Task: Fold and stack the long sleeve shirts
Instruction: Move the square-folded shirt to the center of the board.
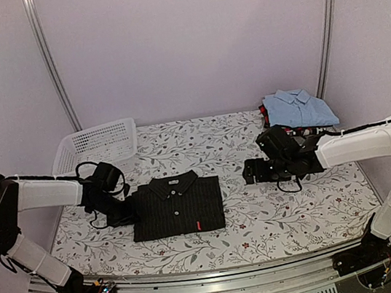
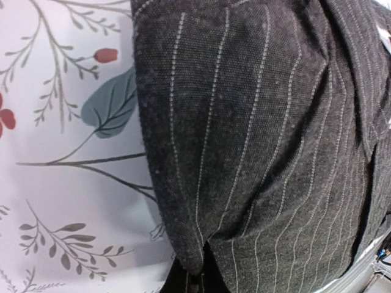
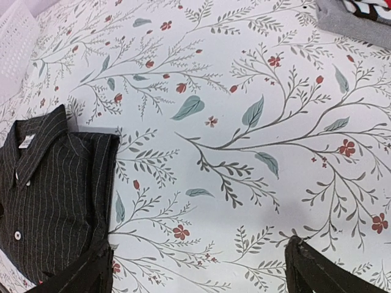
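From above: the folded black shirt [image 1: 177, 207] lies mid-table, with the left gripper [image 1: 119, 211] pinched tight on its edge, maybe to carry it to the blue shirt [image 1: 299, 107] far right. Left wrist: striped cloth, bunched. Right wrist: the right gripper [image 3: 201, 274] is spread apart, empty.

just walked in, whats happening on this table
Two robot arms are folding shirts. The black shirt lies folded in the middle, and the left gripper is shut on its left edge. The right gripper is open and empty, off the shirt's right side. A light blue shirt sits folded at the far right corner.
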Robot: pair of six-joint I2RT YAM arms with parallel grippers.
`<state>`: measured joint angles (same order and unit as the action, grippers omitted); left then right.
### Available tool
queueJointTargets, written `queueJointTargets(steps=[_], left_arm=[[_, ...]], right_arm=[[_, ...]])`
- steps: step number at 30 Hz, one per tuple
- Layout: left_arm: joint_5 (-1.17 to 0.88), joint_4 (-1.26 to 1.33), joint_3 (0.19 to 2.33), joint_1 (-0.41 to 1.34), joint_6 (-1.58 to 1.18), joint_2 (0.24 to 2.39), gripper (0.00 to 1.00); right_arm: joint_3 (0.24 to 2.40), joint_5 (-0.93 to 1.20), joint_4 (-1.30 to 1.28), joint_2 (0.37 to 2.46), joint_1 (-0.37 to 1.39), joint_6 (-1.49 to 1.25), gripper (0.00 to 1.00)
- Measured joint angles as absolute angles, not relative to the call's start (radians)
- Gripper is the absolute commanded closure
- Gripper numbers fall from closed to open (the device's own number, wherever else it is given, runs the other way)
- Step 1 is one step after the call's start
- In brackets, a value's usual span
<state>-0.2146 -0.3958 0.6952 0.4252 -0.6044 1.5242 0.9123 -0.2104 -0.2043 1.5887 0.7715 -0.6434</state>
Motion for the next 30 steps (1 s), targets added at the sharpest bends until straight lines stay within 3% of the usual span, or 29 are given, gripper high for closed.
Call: queueJointTargets(steps=[4, 7, 13, 16, 25, 26, 30], left_arm=[[-0.186, -0.436, 0.712, 0.408, -0.595, 1.528, 0.98], [-0.162, -0.461, 0.723, 0.393, -0.595, 1.528, 0.82], [-0.107, -0.521, 0.753, 0.372, -0.604, 1.520, 0.31], [-0.086, -0.545, 0.764, 0.369, -0.610, 1.505, 0.18], [-0.040, -0.613, 0.859, 0.397, -0.611, 1.309, 0.09], [-0.040, -0.613, 0.876, 0.407, -0.606, 1.285, 0.01], [-0.059, -0.580, 0.922, 0.453, -0.575, 1.176, 0.00]], right_arm=[[0.913, -0.292, -0.219, 1.550, 0.771, -0.626, 0.01], [0.913, -0.333, -0.226, 1.525, 0.764, -0.612, 0.01], [0.914, -0.364, -0.226, 1.498, 0.725, -0.582, 0.01], [0.922, -0.402, -0.236, 1.497, 0.717, -0.574, 0.01], [1.003, -0.460, -0.262, 1.515, 0.683, -0.560, 0.01], [1.012, -0.466, -0.262, 1.526, 0.679, -0.559, 0.01], [1.039, -0.489, -0.262, 1.573, 0.667, -0.558, 0.02]])
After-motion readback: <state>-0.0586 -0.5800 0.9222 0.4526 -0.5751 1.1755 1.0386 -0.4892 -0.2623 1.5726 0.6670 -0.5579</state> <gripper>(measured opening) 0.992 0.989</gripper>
